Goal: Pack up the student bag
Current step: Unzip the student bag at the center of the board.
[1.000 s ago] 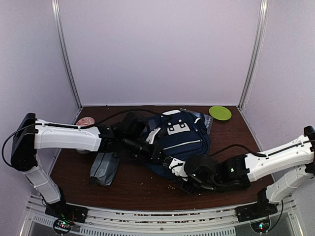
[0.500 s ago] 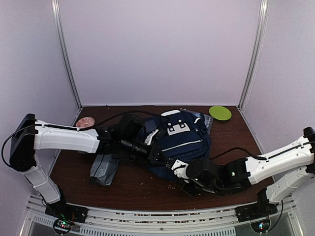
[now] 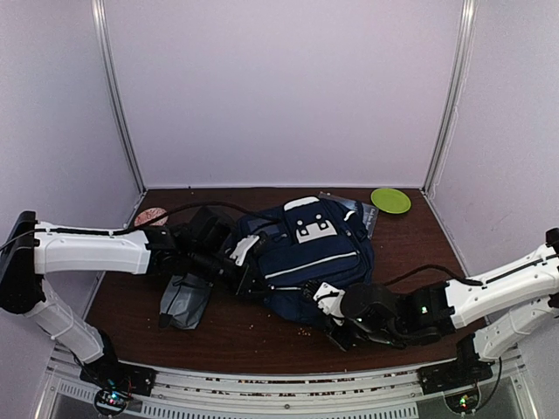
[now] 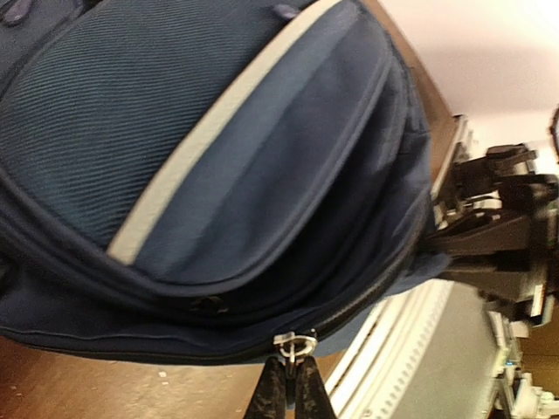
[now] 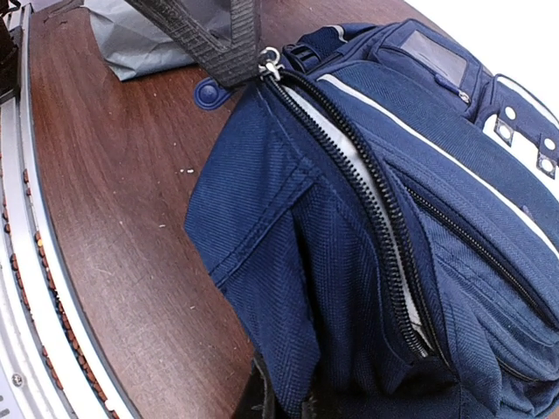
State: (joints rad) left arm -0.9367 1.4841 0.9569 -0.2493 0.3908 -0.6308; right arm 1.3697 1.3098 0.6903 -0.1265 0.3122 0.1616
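Nearest me, at about 5 o'clock from the middle of the dark brown wooden worktop (image 3: 253,330), my right hand (image 5: 281,403) sits low against the near corner of the large navy-blue fabric student bag (image 3: 319,253). Its fingers are drawn close together with a fold of the bag's cloth running down between them, so it has the bag by that corner (only the fingertips show, at the bottom edge of my right wrist view).

The bag lies in the middle of the worktop with its front face up. Thin white stripes cross it, and the white buckle patches (image 3: 312,229) point toward 12 o'clock.

At 8 o'clock from the bag, a small crumpled grey fabric pouch (image 3: 185,297) lies on the worktop, near the bag's corner and just on the near side of my left forearm.

A little farther in, at the bag's 9 o'clock edge, my left hand (image 4: 288,397) is closed right down on the small silver metal zip pull (image 4: 294,342), which is pinched at the tips of its two dark fingers. The black zip track runs from there along the bag's side toward my right hand. It is open along its length.

Farther back, at 10 o'clock by the left wall, lies a small round pinkish disc (image 3: 151,216). In the far corner, at 1 o'clock and close to the bag, lies a flat round green plate (image 3: 390,200).
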